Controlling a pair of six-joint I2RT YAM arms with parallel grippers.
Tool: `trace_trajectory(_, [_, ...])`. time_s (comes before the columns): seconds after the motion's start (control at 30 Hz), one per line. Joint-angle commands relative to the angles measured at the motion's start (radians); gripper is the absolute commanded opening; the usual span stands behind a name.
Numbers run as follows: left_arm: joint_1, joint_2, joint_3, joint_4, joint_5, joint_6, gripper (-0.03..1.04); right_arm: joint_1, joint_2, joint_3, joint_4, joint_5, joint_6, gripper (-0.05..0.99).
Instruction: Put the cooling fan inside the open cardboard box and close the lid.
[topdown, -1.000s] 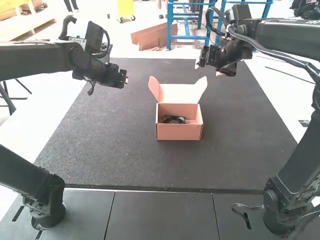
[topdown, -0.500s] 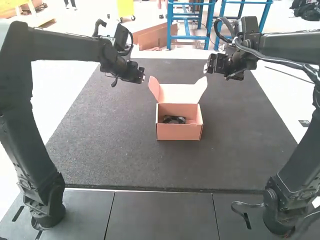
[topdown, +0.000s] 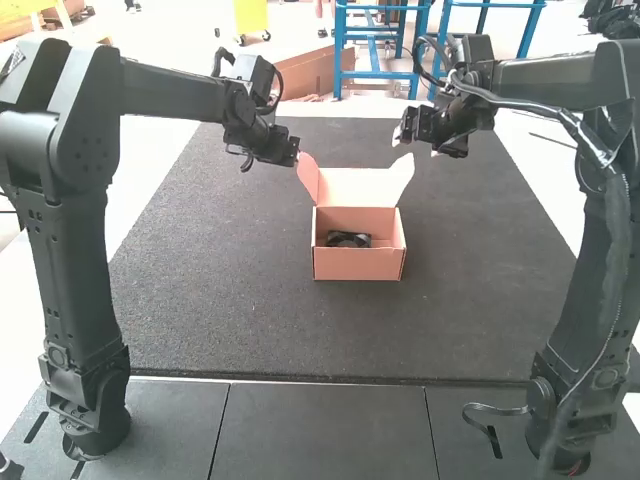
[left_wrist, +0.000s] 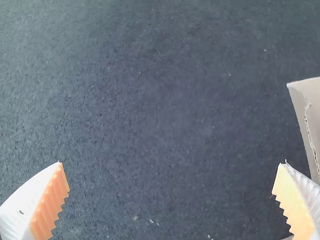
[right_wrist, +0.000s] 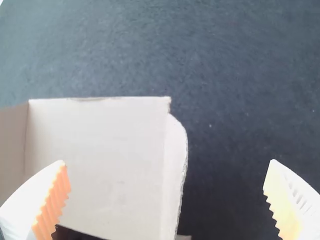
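Fan (topdown: 347, 239) inside box (topdown: 358, 258), on mat (topdown: 200, 270).

On my left wrist feed, the left gripper (left_wrist: 172, 166) hangs over the dark mat (left_wrist: 150, 90) with its jaws spread wide. Each finger sits in its own lower corner of the feed. The fingers (left_wrist: 20, 220) are white and ribbed, with orange toothed pads (left_wrist: 50, 202) facing inward. Between them I see bare mat with a few pale specks. One pale cardboard box flap (left_wrist: 305, 120) enters at the edge, just beside one fingertip. I cannot tell whether they touch.
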Motion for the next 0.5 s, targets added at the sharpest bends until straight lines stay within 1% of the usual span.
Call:
trace_trajectory(0.0, [-0.007,0.016,0.053,0.009,0.02,-0.024,0.97,-0.019,0.028,0.065,-0.033,-0.041,-0.001,0.87])
trace_trajectory(0.07, [-0.007,0.029,0.065,0.009,0.03,-0.032,0.97,-0.022,0.048,0.083,-0.053,-0.061,0.001,0.87])
trace_trajectory(0.13, [-0.007,0.043,0.076,0.003,0.058,-0.04,0.97,-0.025,0.059,0.098,-0.06,-0.062,0.002,0.86])
trace_trajectory(0.2, [-0.007,0.054,0.084,-0.001,0.073,-0.044,0.97,-0.027,0.068,0.112,-0.065,-0.062,0.002,0.84])
trace_trajectory(0.3, [-0.007,0.063,0.099,-0.001,0.124,-0.066,0.97,-0.027,0.083,0.126,-0.069,-0.062,0.002,0.84])
trace_trajectory(0.47, [-0.008,0.072,0.117,-0.004,0.233,-0.098,0.97,-0.027,0.105,0.14,-0.079,-0.065,0.001,0.78])
